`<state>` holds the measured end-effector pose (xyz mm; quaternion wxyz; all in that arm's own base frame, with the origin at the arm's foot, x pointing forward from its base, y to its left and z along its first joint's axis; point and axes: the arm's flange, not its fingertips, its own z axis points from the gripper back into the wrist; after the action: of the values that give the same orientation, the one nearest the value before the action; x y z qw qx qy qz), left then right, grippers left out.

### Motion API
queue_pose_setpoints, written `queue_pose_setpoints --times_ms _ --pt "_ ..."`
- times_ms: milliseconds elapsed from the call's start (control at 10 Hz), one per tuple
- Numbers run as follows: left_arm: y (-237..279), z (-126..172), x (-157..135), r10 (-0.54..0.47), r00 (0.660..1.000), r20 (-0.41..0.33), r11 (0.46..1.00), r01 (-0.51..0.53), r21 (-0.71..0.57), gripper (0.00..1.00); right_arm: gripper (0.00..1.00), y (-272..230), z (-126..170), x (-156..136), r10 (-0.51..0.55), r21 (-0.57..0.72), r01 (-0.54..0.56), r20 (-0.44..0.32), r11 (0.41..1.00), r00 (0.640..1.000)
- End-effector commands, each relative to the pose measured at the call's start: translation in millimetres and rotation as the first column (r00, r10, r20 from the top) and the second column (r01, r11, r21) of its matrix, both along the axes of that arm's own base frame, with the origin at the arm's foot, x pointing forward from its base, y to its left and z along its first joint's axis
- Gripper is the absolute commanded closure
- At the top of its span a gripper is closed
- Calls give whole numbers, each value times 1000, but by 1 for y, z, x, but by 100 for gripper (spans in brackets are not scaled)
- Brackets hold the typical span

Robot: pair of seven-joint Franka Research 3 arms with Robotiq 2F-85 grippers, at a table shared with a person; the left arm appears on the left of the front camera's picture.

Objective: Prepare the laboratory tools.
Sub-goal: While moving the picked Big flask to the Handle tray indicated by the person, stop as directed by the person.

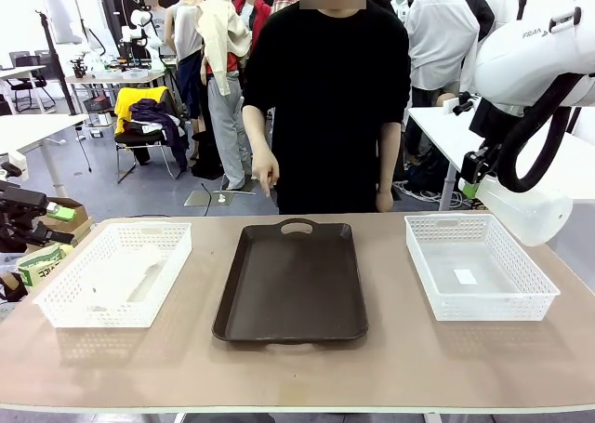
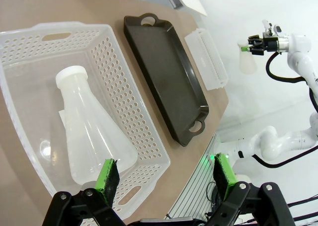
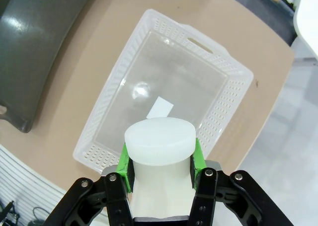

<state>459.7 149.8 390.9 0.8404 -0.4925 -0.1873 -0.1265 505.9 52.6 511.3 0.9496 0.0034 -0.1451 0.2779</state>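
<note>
One frosted white conical flask (image 2: pixel 92 131) lies on its side in the left white lattice basket (image 2: pixel 126 94), neck toward the far end; in the front view that flask (image 1: pixel 125 276) shows pale through the basket. My left gripper (image 2: pixel 166 179) hovers open off to the left of the basket, nothing between its green pads. My right gripper (image 3: pixel 160 164) is shut on the neck of a second flask (image 3: pixel 159 141), held in the air above the right basket (image 3: pixel 233 79). From the front, this flask (image 1: pixel 525 211) hangs from the right gripper (image 1: pixel 476 186) just beyond that basket's right corner.
A dark brown tray (image 1: pixel 293 279) lies between the left basket (image 1: pixel 56 302) and the right basket (image 1: pixel 479 307), which holds a small white slip. A person (image 1: pixel 325 88) stands at the far edge of the table, hands down.
</note>
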Motion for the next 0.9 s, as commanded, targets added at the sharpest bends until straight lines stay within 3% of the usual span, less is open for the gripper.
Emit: queue_pose_setpoints --times_ms 0,300,600,800 --pt "1 2 -1 -4 1000 1 1000 4 6 0 100 4 13 -6 63 76 -68 72 995 995" --pt "1 2 -1 -4 1000 1 1000 4 6 0 100 44 74 -8 193 73 -211 199 975 961" --pt "1 2 -1 -4 1000 1 1000 4 6 0 100 126 96 27 407 78 -425 174 902 897" --pt "1 2 -1 -4 1000 1 1000 4 6 0 100 198 88 58 539 89 -550 123 830 834"
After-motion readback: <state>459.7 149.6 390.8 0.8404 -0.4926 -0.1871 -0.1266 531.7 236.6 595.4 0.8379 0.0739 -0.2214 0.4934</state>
